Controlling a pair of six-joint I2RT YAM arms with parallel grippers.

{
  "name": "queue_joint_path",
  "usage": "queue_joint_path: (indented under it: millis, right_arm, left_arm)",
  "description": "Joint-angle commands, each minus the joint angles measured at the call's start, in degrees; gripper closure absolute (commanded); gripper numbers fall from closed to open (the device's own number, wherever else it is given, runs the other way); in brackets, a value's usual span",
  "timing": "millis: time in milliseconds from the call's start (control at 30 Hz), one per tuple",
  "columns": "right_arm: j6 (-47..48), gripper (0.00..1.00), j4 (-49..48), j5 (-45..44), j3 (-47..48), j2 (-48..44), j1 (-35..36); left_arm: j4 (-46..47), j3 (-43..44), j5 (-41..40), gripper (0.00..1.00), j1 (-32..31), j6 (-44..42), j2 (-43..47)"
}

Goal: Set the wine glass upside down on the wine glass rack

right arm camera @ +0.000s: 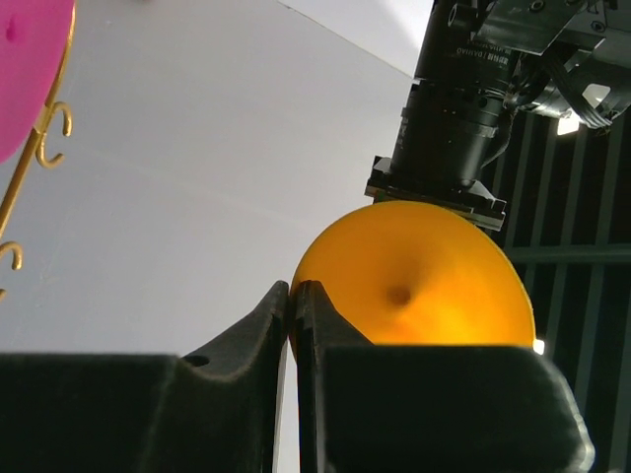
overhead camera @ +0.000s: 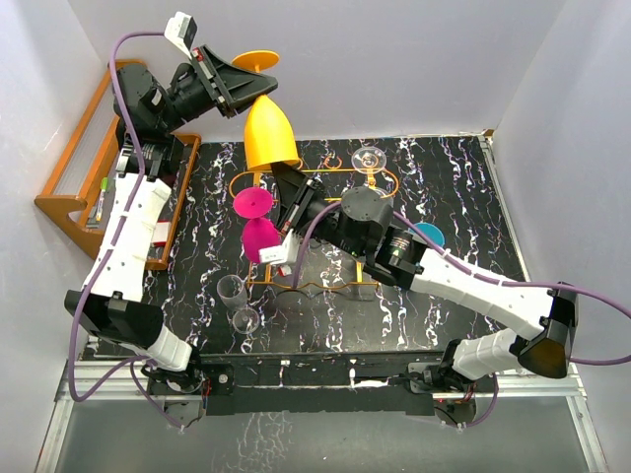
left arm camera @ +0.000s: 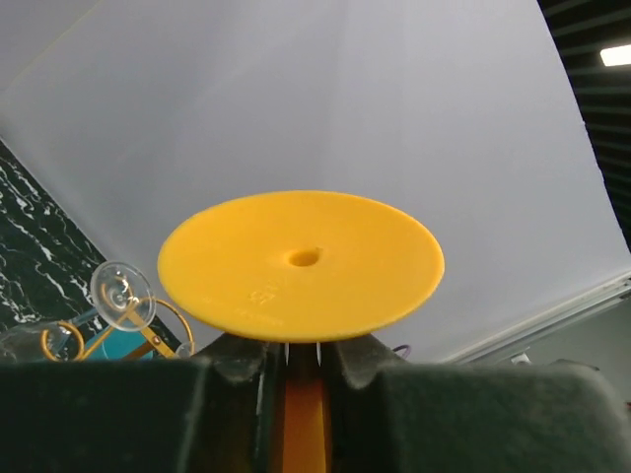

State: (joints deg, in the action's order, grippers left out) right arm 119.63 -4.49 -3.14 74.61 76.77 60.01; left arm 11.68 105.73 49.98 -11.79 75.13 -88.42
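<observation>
Logging left gripper [overhead camera: 258, 87] clamped on the stem of the orange wine glass [overhead camera: 269, 133], right under the foot disc. Holding it aloft and inverted, slightly tilted, foot up and bowl mouth down, above the far left corner of the wine glass rack [overhead camera: 308, 288], not resting on it. Checked from left wrist view: fingers [left arm camera: 232, 365] pinching the stem, foot spread just above them. Finding right gripper [overhead camera: 284, 173] poised under the bowl, pads pressed together, tips right at the bowl's rim; cannot tell whether touching. Looking up from right wrist view at the bowl from below. Noting a pink glass [overhead camera: 259, 239] at the rack's left side and a clear glass [overhead camera: 370, 158] at its far edge. Spotting two more clear glasses [overhead camera: 232, 291] on the black marbled surface [overhead camera: 444, 177] beside the rack's near left corner, and a wooden rack [overhead camera: 69, 187] far left.
</observation>
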Motion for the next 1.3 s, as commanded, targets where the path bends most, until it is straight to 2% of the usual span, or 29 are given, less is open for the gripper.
queue_joint_path:
  millis: [0, 100, 200, 267, 433, 567, 667, 767, 900, 967, 1000, 1133, 1267]
  right_arm:
    - [8.9, 0.92, 0.0, -0.9, 3.1, 0.7, 0.4]
    - [8.3, 0.92, 0.2, -3.2, 3.6, 1.4, 0.3]
    - [7.1, 0.92, -2.2, -5.2, 3.6, 2.0, 0.3]
    - [6.3, 0.92, -3.9, -6.1, 3.5, 2.1, 0.4]
    - [6.2, 0.92, -4.6, -6.8, 3.9, 1.6, 0.1]
    - [6.4, 0.92, -4.0, -7.0, 3.9, 1.2, -0.1]
    - [6.4, 0.92, -4.0, -7.6, 3.8, 0.8, -0.3]
    - [6.4, 0.92, -4.1, -7.9, 3.8, 0.5, -0.5]
    - [6.4, 0.92, -4.2, -7.9, 3.9, 0.2, -0.8]
    - [6.5, 0.92, -4.2, -7.9, 3.8, 0.0, -0.8]
    - [6.6, 0.92, -4.1, -7.7, 3.8, 0.0, -0.8]
    - [6.5, 0.92, -4.0, -7.5, 3.7, -0.1, -0.9]
    - [6.7, 0.92, -3.6, -7.3, 3.8, 0.0, -0.9]
  left_arm:
    - [1.8, 1.8, 1.3, 1.0, -0.5, -0.1, 1.7]
    - [0.7, 3.6, 1.6, 0.99, -0.6, -1.6, 1.5]
    - [-0.7, 5.4, 1.7, 0.73, -0.6, -3.5, 1.4]
    - [-1.4, 6.2, 1.7, 0.64, -0.6, -4.4, 1.7]
    - [-2.4, 6.3, 1.3, 0.64, -0.6, -5.5, 2.5]
    - [-2.7, 6.1, 0.5, 0.79, -0.5, -6.0, 3.0]
    - [-2.8, 5.7, 0.2, 0.8, -0.6, -6.2, 3.4]
    - [-3.3, 5.6, 0.1, 0.75, -0.5, -6.8, 4.0]
    - [-3.8, 5.8, 0.0, 0.6, -0.5, -7.4, 4.4]
    - [-3.8, 6.1, 0.1, 0.47, -0.3, -7.6, 4.6]
    - [-3.4, 6.1, 0.2, 0.45, -0.3, -7.5, 4.7]
    - [-3.5, 5.7, 0.1, 0.45, 0.0, -7.3, 5.0]
    - [-0.9, 4.0, 0.6, 0.58, 0.0, -4.4, 4.8]
